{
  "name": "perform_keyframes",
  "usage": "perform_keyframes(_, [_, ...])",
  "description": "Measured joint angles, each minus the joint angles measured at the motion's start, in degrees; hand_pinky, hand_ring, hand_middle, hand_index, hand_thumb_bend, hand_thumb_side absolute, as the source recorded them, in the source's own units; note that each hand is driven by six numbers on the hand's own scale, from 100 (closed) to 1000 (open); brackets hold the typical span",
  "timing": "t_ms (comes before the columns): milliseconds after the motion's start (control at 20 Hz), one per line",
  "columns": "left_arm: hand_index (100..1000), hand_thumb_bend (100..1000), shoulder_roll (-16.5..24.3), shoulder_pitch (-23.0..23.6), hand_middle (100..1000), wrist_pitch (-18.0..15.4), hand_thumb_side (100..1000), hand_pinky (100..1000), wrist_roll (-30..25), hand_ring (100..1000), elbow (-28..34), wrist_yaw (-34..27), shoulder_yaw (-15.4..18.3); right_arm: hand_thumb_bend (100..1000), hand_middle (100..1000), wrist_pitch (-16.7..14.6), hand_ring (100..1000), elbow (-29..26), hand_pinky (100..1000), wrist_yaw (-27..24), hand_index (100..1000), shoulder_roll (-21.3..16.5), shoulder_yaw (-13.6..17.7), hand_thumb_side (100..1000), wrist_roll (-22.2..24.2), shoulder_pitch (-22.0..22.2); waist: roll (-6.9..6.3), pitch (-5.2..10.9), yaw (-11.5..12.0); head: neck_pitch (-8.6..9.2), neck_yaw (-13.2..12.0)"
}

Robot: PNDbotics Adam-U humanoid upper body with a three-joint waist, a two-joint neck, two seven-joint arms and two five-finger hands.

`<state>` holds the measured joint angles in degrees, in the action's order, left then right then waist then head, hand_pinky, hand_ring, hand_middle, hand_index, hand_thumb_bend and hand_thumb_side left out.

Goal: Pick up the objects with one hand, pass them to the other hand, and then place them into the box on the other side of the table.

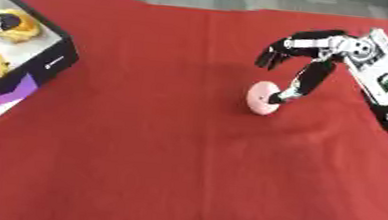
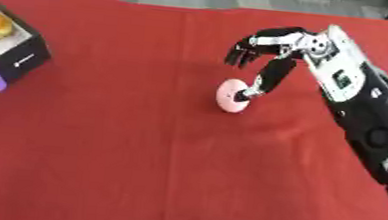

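I'm lowering the right hand (image 1: 312,57) over the pink ball (image 1: 261,98), fingers spread, thumb touching it (nothing gripped yet); I should straddle it before closing.

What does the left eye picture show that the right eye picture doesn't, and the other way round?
Only the left eye view shows most of the box interior: two yellowish items and a small dark and silver finger of the left hand beside the upper one. Only the right eye view shows the right arm's long black forearm, running down to the picture's edge. Both share the red cloth, the right hand with a finger reaching down to touch the pink round object, and the box at the left edge. The left hand appears only in the left eye view.
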<state>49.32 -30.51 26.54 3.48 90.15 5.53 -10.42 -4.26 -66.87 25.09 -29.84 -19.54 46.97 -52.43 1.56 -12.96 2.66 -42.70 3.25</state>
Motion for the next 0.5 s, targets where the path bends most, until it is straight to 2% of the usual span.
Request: perform_keyframes(500, [705, 784, 0.0, -0.2, 693, 0.2, 463, 867, 0.2, 751, 0.0, -0.1, 0.0, 462, 740, -1.8, 783, 2.6, 909, 2.9, 796, 0.9, 0.0, 182, -1.2, 0.0, 0.00, -0.07, 0.2, 0.00, 0.1])
